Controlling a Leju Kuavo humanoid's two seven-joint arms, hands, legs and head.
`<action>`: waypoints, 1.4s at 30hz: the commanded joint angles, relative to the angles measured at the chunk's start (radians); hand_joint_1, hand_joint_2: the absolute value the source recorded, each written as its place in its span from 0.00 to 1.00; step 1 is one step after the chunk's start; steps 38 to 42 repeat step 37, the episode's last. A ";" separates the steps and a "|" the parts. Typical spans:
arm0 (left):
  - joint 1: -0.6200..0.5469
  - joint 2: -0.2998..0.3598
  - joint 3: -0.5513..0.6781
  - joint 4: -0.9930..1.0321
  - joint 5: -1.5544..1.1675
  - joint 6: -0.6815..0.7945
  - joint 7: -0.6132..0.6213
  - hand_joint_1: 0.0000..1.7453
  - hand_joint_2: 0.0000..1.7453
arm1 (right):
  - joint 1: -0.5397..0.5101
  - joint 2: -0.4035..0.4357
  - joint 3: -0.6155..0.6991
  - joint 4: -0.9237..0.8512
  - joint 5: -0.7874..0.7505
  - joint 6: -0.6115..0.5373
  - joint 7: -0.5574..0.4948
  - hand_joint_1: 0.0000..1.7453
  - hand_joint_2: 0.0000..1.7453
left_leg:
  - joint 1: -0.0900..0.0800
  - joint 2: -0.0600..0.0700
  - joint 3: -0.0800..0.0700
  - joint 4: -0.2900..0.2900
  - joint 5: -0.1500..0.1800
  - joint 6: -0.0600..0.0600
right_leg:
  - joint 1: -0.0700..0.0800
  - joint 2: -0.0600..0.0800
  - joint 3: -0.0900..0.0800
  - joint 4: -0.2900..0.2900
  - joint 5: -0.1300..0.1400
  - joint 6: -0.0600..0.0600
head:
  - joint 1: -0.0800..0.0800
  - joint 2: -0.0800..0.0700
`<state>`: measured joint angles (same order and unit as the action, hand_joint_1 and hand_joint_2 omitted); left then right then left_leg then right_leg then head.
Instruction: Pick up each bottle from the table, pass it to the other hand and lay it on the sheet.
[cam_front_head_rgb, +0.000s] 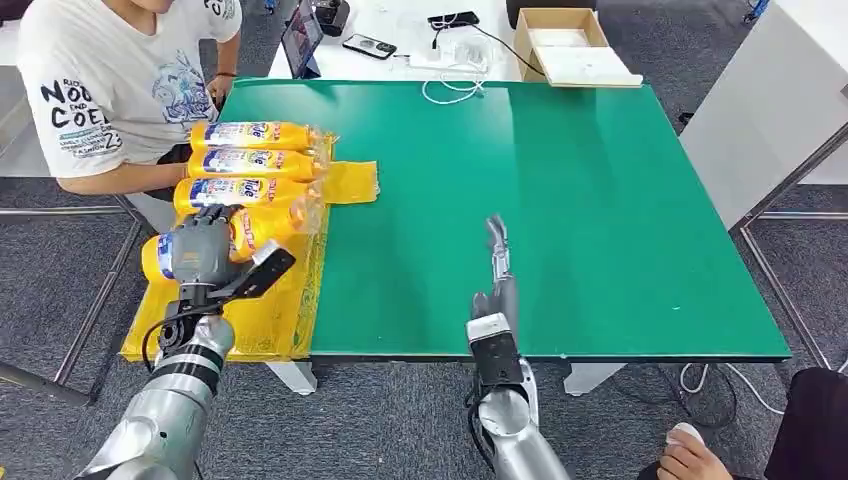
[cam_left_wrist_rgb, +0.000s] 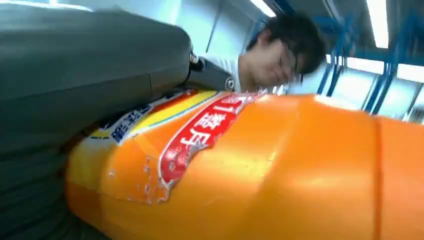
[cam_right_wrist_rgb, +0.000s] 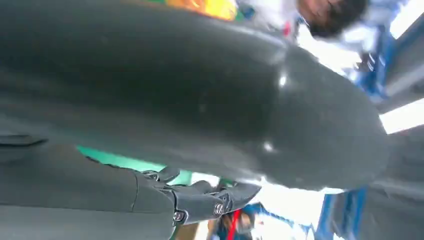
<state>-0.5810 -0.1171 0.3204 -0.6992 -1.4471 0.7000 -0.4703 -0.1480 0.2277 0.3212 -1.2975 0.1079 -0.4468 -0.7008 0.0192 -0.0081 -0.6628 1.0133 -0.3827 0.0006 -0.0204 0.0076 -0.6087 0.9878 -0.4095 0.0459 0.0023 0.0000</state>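
Three orange bottles (cam_front_head_rgb: 255, 162) lie side by side on the yellow sheet (cam_front_head_rgb: 262, 325) at the left edge of the green table (cam_front_head_rgb: 600, 200). A fourth orange bottle (cam_front_head_rgb: 262, 230) is nearest me, and my left hand (cam_front_head_rgb: 203, 250) grips it around the label. Whether it rests on the sheet I cannot tell. The left wrist view shows the same bottle (cam_left_wrist_rgb: 275, 165) close up, with my left hand (cam_left_wrist_rgb: 75, 75) against its red label. My right hand (cam_front_head_rgb: 497, 275) hovers over the table's near edge, fingers stretched forward, holding nothing. In the right wrist view its fingers (cam_right_wrist_rgb: 200, 202) hold nothing.
A person in a white T-shirt (cam_front_head_rgb: 110, 90) sits at the table's far left, close to the bottles. Behind the green table stand a cardboard box (cam_front_head_rgb: 570, 45), a tablet (cam_front_head_rgb: 303, 38), a phone (cam_front_head_rgb: 369, 46) and cables. Another person's hand (cam_front_head_rgb: 690, 455) shows at the bottom right.
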 joint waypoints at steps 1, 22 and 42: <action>-0.027 0.125 -0.233 0.202 -0.124 -0.002 0.164 1.00 1.00 | -0.006 -0.038 0.041 -0.131 -0.011 -0.066 0.003 0.00 0.00 | 0.000 0.002 0.006 0.000 -0.003 0.001 | 0.000 0.001 0.005 0.000 -0.002 -0.002 | 0.000 0.000; -0.108 0.127 -0.277 0.432 -0.093 -0.086 0.195 1.00 1.00 | -0.029 -0.026 0.059 -0.034 -0.018 -0.034 0.003 0.00 0.00 | 0.001 0.000 0.006 0.000 -0.002 0.001 | 0.001 -0.001 0.006 -0.001 -0.002 -0.002 | 0.000 0.000; -0.105 0.082 -0.081 0.446 0.147 -0.491 0.161 0.00 0.00 | -0.055 0.002 0.044 0.100 0.009 0.026 0.012 0.00 0.00 | 0.000 -0.003 0.016 -0.002 -0.001 0.001 | 0.000 -0.002 0.017 -0.002 -0.002 -0.002 | 0.000 0.000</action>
